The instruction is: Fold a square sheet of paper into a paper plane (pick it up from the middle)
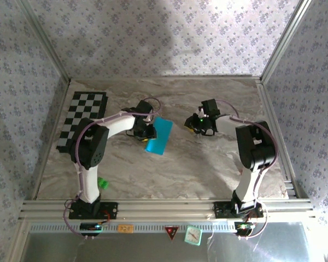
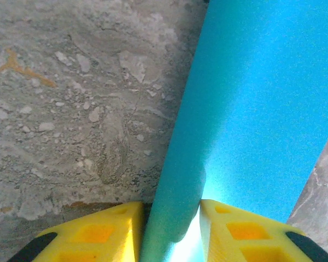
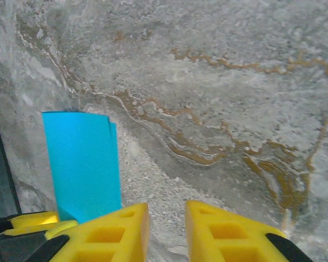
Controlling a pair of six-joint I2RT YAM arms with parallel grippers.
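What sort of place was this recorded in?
Probably a lab robot test cell, not a home: a marble-look tabletop boxed in by aluminium rails and patterned backdrop walls, with a left arm and right arm bolted at its near edge.

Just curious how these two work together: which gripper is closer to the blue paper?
Left. The left gripper grips the paper; the right gripper is off to the paper's right, apart from it, holding nothing.

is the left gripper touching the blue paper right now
Touching. The left wrist view shows the square sheet of paper running down between the yellow fingers of the left gripper, filling the gap and pressed against both inner faces.
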